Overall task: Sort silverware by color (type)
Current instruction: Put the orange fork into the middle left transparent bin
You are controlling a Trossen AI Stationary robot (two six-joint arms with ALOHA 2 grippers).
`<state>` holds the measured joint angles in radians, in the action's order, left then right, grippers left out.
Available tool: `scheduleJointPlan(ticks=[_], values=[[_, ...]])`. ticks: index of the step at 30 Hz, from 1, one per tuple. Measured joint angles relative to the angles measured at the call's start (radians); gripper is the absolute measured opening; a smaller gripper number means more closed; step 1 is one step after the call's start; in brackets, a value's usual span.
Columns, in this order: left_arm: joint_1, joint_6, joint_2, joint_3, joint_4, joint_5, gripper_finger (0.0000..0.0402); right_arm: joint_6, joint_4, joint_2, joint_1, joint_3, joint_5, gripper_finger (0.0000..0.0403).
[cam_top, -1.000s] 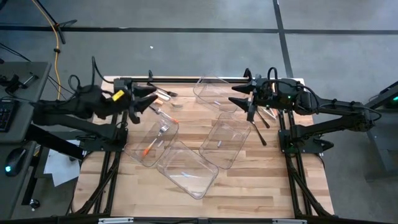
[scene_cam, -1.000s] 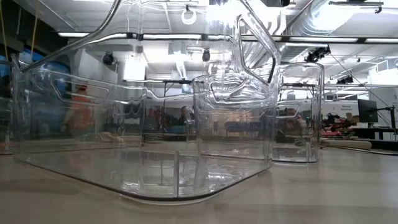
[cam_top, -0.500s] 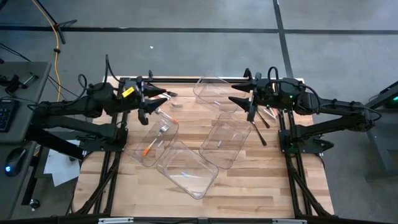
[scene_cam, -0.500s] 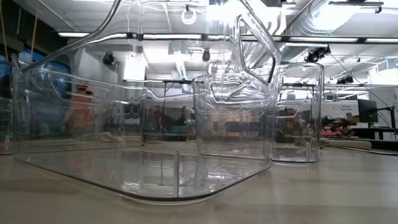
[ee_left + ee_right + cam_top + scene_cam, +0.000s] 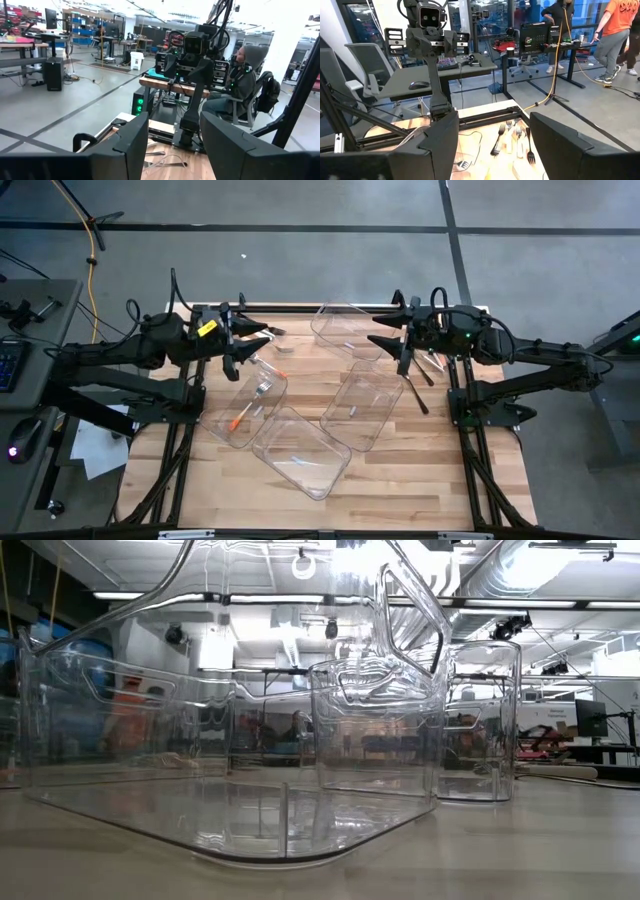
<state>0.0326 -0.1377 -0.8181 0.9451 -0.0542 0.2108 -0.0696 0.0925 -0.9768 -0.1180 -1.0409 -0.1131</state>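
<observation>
Over the last second the left gripper [image 5: 250, 344] was carried forward above the worktop [image 5: 400, 450], jaws wide and empty; the right gripper [image 5: 390, 337] stayed wide, so sorting has barely begun.

- Even, bright light from above in the high view; the wooden surface [image 5: 400, 470] shows only soft, faint shadows.
- In the low view, ceiling strip lights [image 5: 130, 595] glare white through the clear bins [image 5: 230, 770], which warp the room behind.
- The left wrist view is washed out toward its upper right.
</observation>
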Motion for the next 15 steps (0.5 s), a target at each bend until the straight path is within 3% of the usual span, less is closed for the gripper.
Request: scheduleJointPlan(ticks=[10,15], values=[[0.000,-0.003,0.000,0.000,0.000,0.011,0.0170,0.000,0.000,0.000,0.000,0.000,0.000,0.0229],[0.004,-0.083,-0.031,0.009,-0.034,0.164,0.0170,0.000,0.000,0.000,0.000,0.000,0.000,0.0229]])
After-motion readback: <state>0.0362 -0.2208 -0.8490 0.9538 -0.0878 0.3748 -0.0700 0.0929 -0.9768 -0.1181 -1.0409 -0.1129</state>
